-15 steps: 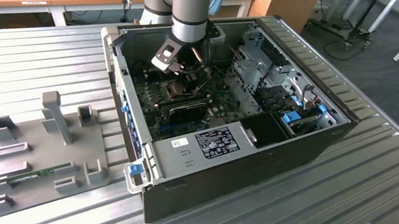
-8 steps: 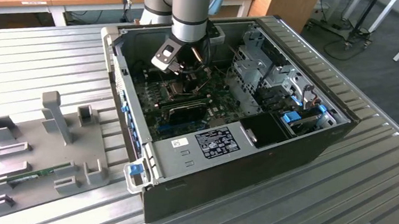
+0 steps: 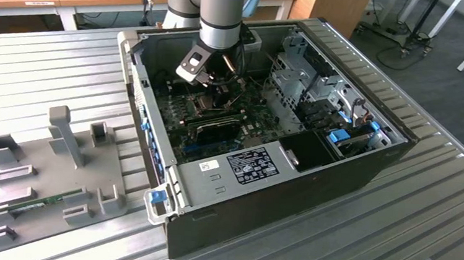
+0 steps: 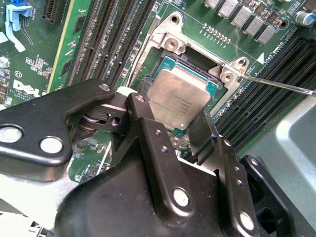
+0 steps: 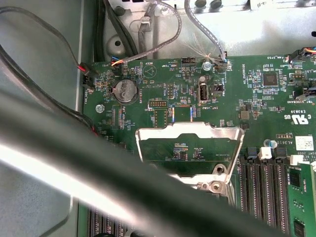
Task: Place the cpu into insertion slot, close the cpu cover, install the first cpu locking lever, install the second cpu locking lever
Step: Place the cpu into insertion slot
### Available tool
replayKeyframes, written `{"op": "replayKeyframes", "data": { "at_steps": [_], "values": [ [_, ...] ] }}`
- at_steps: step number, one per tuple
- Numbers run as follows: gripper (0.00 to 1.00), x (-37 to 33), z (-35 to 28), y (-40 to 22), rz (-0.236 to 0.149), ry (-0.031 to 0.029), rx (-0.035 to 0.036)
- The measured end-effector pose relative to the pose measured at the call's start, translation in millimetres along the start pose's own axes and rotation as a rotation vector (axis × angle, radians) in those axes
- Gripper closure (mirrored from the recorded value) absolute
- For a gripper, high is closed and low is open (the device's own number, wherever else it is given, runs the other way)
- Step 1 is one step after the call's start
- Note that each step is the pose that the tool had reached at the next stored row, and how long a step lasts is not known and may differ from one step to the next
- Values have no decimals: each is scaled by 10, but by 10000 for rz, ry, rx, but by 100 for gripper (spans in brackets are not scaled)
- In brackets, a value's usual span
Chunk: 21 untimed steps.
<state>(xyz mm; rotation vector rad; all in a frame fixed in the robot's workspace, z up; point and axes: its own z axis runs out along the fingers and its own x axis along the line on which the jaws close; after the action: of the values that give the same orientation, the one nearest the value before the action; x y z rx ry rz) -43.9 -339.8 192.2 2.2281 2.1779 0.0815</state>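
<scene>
The cpu (image 4: 180,98) sat over the slot (image 4: 170,43), slightly tilted. The fingers (image 4: 148,128) of the gripper (image 4: 170,113) held it by two opposite edges, closed to the chip's width. The cover (image 5: 190,129) stood raised open at one edge of the slot, with green board showing through its cut-out. A thin lever (image 4: 276,85) stuck out unlatched beside the slot. In the exterior view the arm (image 3: 221,11) hung down into the open case (image 3: 295,172) on the ribbed surface (image 3: 55,66). A grey tray (image 3: 46,177) lay at the exterior view's left.
</scene>
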Motion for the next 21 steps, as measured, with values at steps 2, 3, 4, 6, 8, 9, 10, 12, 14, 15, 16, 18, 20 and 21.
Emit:
{"op": "replayKeyframes", "data": {
  "at_steps": [2,3,4,6,8,9,10,12,14,15,16,18,20,21],
  "values": [
    [46,0,0,0,0,1,0],
    [46,0,1,0,0,0,0],
    [46,0,0,0,0,0,0],
    [46,1,-2,1,0,4,-3],
    [46,1,-10,1,0,5,-4],
    [46,1,-15,1,0,1,-1],
    [46,1,-18,1,0,2,-2],
    [46,1,-24,2,0,2,-2],
    [46,1,-25,1,0,4,-3],
    [46,1,-25,2,0,3,-2],
    [46,1,-25,2,-3,2,-2],
    [46,1,-26,2,-14,2,-1],
    [46,1,-26,1,-21,2,0],
    [46,0,-25,1,-22,2,0]
  ]
}}
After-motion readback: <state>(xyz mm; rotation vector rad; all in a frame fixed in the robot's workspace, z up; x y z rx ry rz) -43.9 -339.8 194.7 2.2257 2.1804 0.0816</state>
